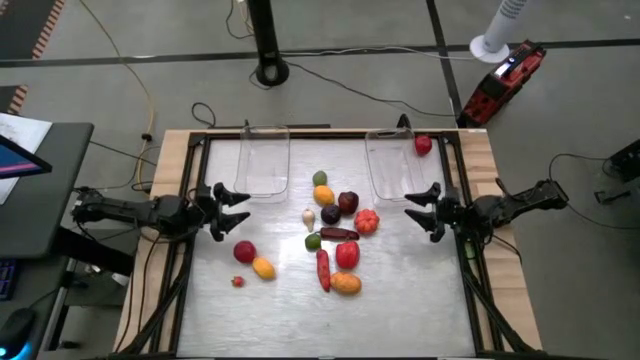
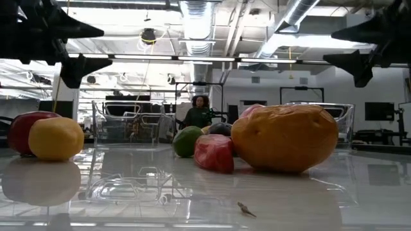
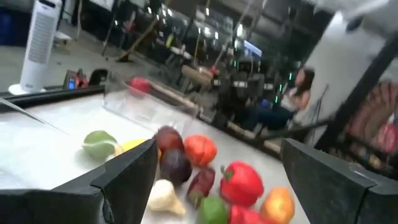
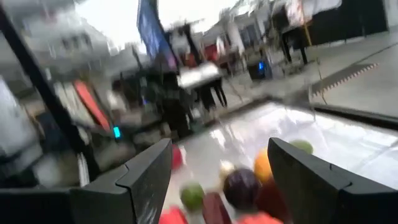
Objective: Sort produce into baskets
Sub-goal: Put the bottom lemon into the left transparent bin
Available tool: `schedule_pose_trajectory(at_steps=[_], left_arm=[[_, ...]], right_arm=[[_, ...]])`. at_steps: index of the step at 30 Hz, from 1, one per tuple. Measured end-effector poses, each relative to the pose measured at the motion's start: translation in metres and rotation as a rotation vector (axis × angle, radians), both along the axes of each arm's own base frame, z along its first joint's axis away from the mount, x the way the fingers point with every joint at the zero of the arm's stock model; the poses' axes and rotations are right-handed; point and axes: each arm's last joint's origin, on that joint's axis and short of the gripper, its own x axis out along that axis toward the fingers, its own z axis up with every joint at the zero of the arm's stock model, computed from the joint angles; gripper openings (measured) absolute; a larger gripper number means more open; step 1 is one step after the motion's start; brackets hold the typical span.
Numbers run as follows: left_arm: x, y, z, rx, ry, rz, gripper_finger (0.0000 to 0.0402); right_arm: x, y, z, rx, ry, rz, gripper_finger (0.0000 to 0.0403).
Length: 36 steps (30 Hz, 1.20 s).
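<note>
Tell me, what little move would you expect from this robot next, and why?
Probably the left end effector reaches inward toward the red apple, the nearest piece. It is open and empty. The right basket holds nothing, and neither does the left basket. The right end effector, also open, hangs at the table's right side.

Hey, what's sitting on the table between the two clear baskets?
In the high view, only a small green piece, a yellow-orange piece and a dark red plum lie between the left basket and the right basket, near their front ends; the rest is bare table.
</note>
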Motion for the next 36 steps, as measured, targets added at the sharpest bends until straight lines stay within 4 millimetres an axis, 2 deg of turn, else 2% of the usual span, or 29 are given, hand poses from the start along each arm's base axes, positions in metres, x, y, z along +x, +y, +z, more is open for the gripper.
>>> schedule_pose_trajectory(at_steps=[4, 8, 16, 21, 27, 30, 36], left_arm=[[0.01, -0.004, 0.012, 0.055, 0.085, -0.088, 0.0312], [0.028, -0.012, 0.015, 0.068, 0.231, -0.254, 0.0298], [0.071, -0.044, 0.017, 0.116, 0.473, -0.474, 0.0295], [0.097, -0.072, 0.028, 0.247, 0.625, -0.482, 0.0295], [0.122, -0.104, 0.039, 0.359, 0.843, -0.463, 0.0295], [0.133, -0.116, 0.037, 0.355, 0.916, -0.486, 0.0295], [0.143, -0.129, 0.015, 0.424, 1.146, -0.507, 0.0304]], right_arm=[[-0.002, -0.002, 0.013, -0.031, 0.011, -0.004, 0.0291], [-0.002, -0.002, 0.02, -0.077, 0.082, 0.002, 0.0291], [0.001, -0.001, 0.034, -0.17, 0.201, 0.008, 0.0291], [0.008, 0.001, 0.036, -0.229, 0.264, 0.01, 0.0304], [0.014, 0.003, 0.034, -0.27, 0.32, 0.005, 0.0343], [0.015, 0.003, 0.032, -0.276, 0.34, 0.005, 0.0364], [0.016, 0.003, 0.032, -0.277, 0.343, 0.005, 0.0379]])
